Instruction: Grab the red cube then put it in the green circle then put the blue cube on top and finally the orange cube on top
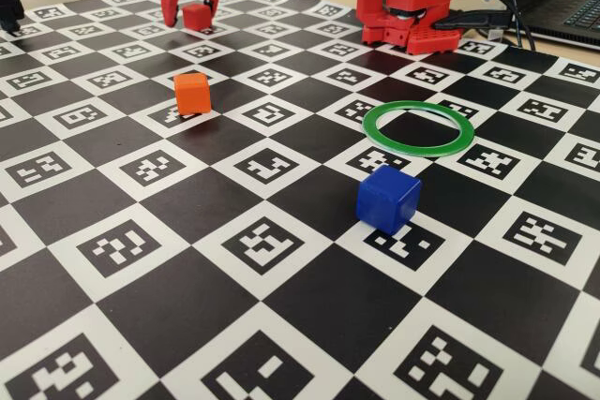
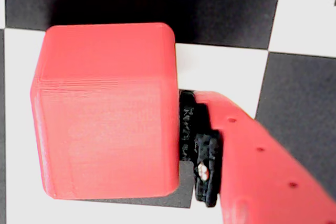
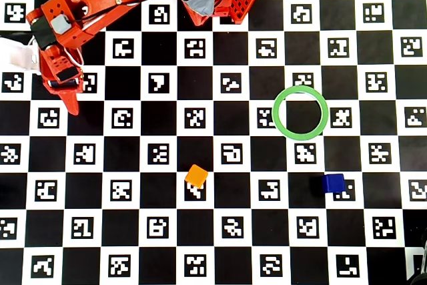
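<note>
Up close in the wrist view, the red cube (image 2: 105,111) filled most of the frame, its right face touching the dark pad of one red finger (image 2: 247,156). Only that finger showed there, so contact on the cube's other side could not be seen. In the fixed view the cube (image 1: 197,16) sat at the far left of the checkered marker board (image 1: 281,325), between the two fingers of the gripper (image 1: 191,14), which reached down from above. The jaws stood about one cube apart, closely flanking the cube; whether they were squeezing it could not be told. In the overhead view the cube was hidden under the arm, and the gripper (image 3: 65,95) lay at the board's left edge.

Farther out, the orange cube (image 1: 191,93) sat near the board's middle, well apart from the gripper. The green circle (image 1: 418,127) lay flat to the right, its centre open. The blue cube (image 1: 388,200) rested nearer the camera, just beside the ring but not touching it.
</note>
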Tool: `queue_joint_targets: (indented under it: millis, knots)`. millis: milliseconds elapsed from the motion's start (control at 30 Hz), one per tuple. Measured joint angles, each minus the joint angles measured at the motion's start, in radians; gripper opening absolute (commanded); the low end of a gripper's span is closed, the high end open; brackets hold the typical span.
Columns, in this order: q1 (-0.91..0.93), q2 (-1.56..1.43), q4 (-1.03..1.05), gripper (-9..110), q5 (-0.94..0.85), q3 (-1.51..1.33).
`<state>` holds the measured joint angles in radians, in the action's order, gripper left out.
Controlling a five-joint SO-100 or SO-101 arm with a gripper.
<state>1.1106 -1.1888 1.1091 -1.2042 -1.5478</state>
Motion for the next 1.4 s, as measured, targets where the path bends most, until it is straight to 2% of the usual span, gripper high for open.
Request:
queue_joint_targets:
  millis: [333,400,700,1000,1133,1400]
  knots:
    - [0.0,0.0,0.0,9,0.0,-0.009]
    - [0.0,0.0,0.0,6,0.0,-0.009]
    - [-0.005,-0.002,0.046,6,0.017,-0.009]
    - [-0.044,-0.109,0.307,6,0.075,0.127]
    - [-0.081,-0.215,0.419,6,0.129,0.181]
    - [-0.25,-0.423,0.623,5,0.348,0.23]
